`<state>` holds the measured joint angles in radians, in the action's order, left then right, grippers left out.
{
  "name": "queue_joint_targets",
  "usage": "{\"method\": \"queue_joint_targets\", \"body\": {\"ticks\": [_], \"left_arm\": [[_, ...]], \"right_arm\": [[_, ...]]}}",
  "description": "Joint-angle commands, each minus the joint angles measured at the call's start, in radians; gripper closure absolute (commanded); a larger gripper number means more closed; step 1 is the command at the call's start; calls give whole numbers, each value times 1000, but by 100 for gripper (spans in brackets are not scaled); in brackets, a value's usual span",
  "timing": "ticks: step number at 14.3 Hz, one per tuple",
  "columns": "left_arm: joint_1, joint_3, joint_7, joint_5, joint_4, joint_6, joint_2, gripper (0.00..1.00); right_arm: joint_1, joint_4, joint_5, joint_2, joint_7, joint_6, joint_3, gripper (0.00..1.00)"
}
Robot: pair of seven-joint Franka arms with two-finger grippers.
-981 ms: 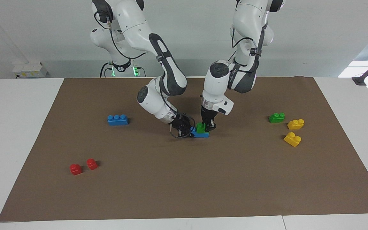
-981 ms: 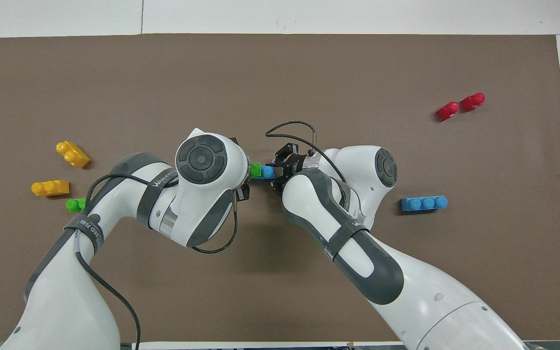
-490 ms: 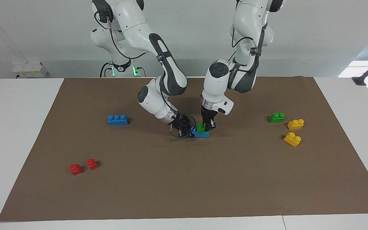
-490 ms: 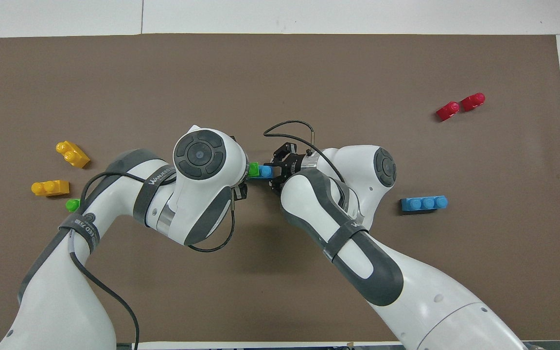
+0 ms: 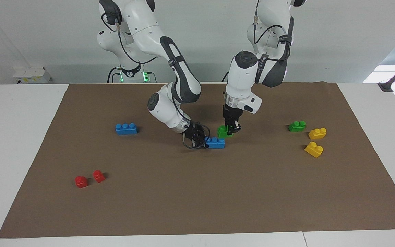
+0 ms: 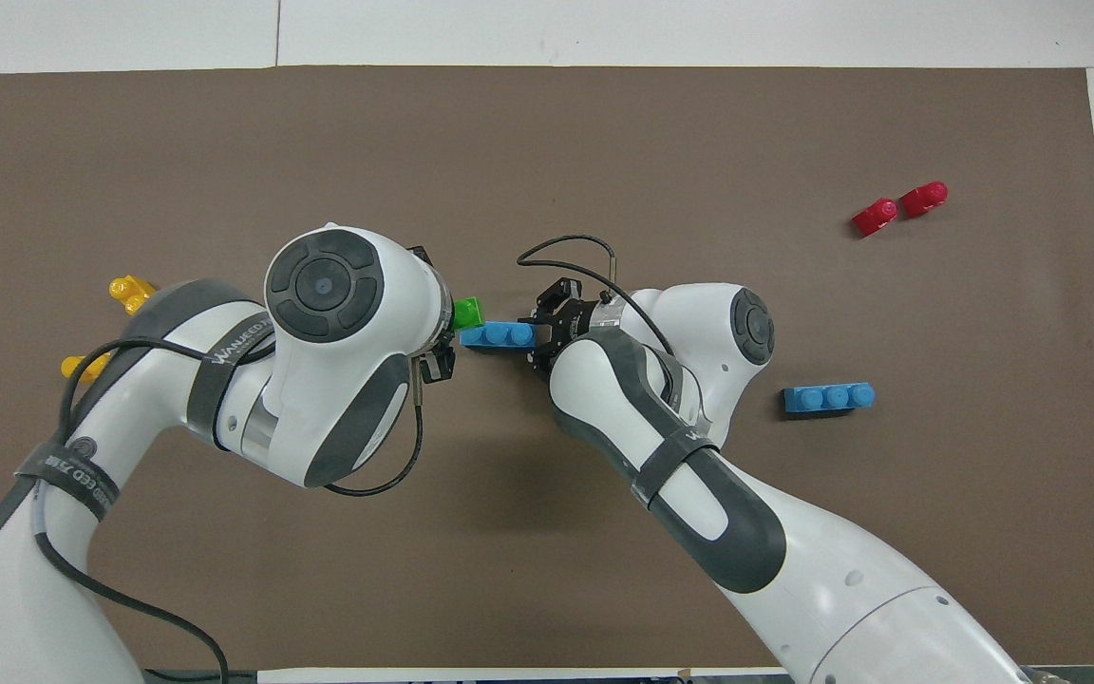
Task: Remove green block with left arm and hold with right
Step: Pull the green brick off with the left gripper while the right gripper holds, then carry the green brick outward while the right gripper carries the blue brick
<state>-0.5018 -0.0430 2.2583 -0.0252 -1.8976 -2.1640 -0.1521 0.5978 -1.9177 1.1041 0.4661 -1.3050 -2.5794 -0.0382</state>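
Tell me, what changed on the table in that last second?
The left tool pulled the small green plastic two-stud brick off the blue three-stud plastic brick, up and toward the left arm's end. The right tool kept its shut grip on that blue brick on the brown mat. All other bricks stayed put.

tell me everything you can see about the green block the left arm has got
The green block is a small bright green brick of glossy plastic with round studs on top. The left pincer is shut on it, holding it tilted, lifted clear of the blue brick that the right pincer grips on the brown mat. Only the left pincer touches it.
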Motion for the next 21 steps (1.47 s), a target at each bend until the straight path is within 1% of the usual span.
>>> {"method": "queue_joint_targets", "body": {"ticks": [1,3,4,5,6,8,11,13,14,16,18,20,21], "left_arm": [[35,-1,-92,-6,-3,62,48,100],[66,-1,-175,-6,-3,84,55,100],[80,-1,-228,-6,-3,93,60,100],[97,-1,-293,-4,-3,102,65,100],[114,-1,-359,-1,-3,115,68,100],[161,0,-494,4,-5,135,69,100],[235,-1,-701,5,-15,147,74,100],[278,0,-839,7,-35,147,83,100],[307,0,-912,7,-44,145,89,100],[347,0,-1041,7,-58,141,91,100],[383,0,-1150,7,-83,133,101,100],[417,0,-1204,7,-110,110,109,100],[430,0,-1214,7,-126,78,111,100]], "right_arm": [[-4,-1,34,3,46,-21,-2,100],[-22,16,17,3,53,-12,-3,100],[-27,14,17,2,85,-22,-6,100],[-51,16,17,-6,142,-7,-12,100],[-106,19,14,-10,177,20,-12,100],[-217,54,-59,-11,228,160,-14,100],[-430,109,-183,-12,317,380,-12,100],[-531,115,-213,-20,374,494,-12,100],[-571,114,-217,-23,385,530,-12,100],[-631,106,-266,-27,401,570,-12,100],[-667,89,-309,-37,402,587,-12,100],[-693,72,-335,-43,402,587,-14,100],[-699,69,-346,-43,402,587,-14,100]]}}
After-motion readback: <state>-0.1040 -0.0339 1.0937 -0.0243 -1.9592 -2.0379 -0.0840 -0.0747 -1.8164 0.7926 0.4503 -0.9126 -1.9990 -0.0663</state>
